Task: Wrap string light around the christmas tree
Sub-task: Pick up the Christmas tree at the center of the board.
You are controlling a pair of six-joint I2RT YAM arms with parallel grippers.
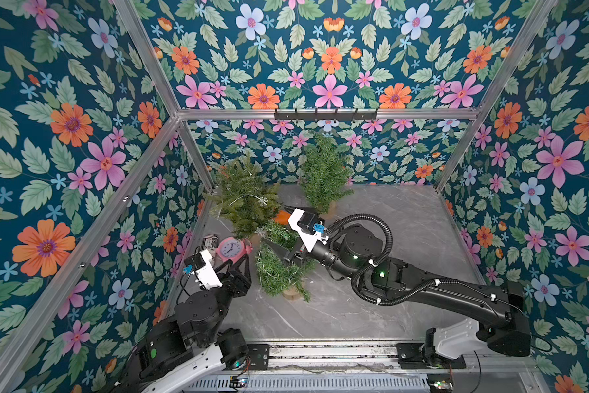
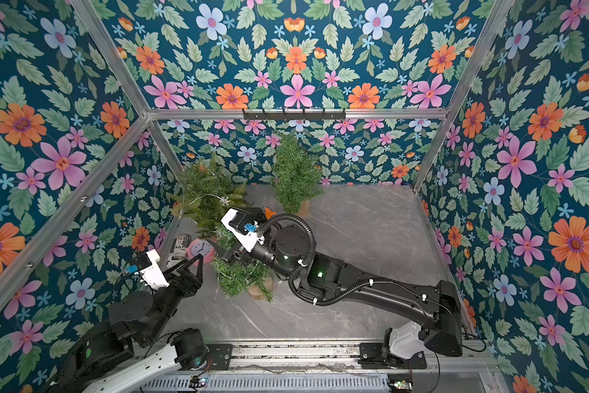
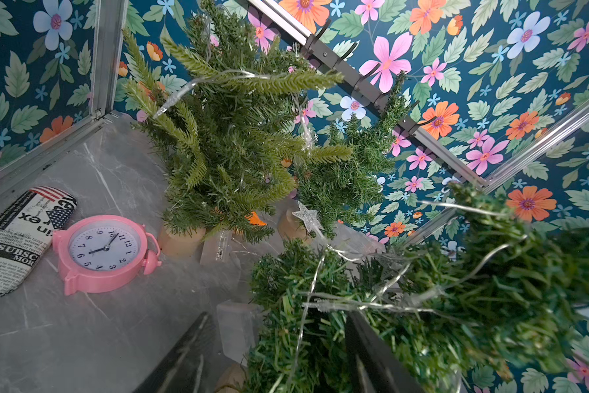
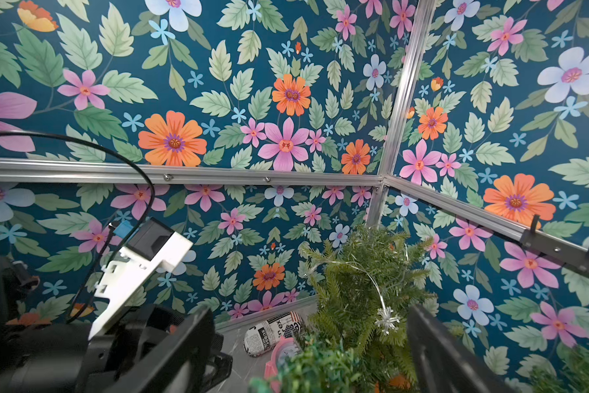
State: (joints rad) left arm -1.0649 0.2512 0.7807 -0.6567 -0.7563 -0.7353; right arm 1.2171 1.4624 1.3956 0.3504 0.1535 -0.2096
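On the grey tabletop (image 1: pixel 371 306), the string light (image 3: pixel 354 303) drapes the tree (image 1: pixel 279 275) just below frame centre. I judge it thin, limp and easily snagged, so take the wire between bulbs. Your left tool (image 1: pixel 242 263) and right tool (image 1: pixel 274 224) stand released.

Right half & near strip of bench (image 1: pixel 422 221) bare, wide room. Left-back crowded: back-left tree (image 1: pixel 243 200), back-ctr tree (image 1: pixel 322 173), front tree (image 1: pixel 279 272) stand close, thin gaps btwn. By left wall (image 1: pixel 170 217) pink clock (image 1: pixel 231 248) & printed pouch (image 1: pixel 208 244) fill bench. Across mid bench lies right arm (image 1: pixel 405 279). Above trees hook rail (image 1: pixel 325 114) juts from back wall (image 1: pixel 388 153).
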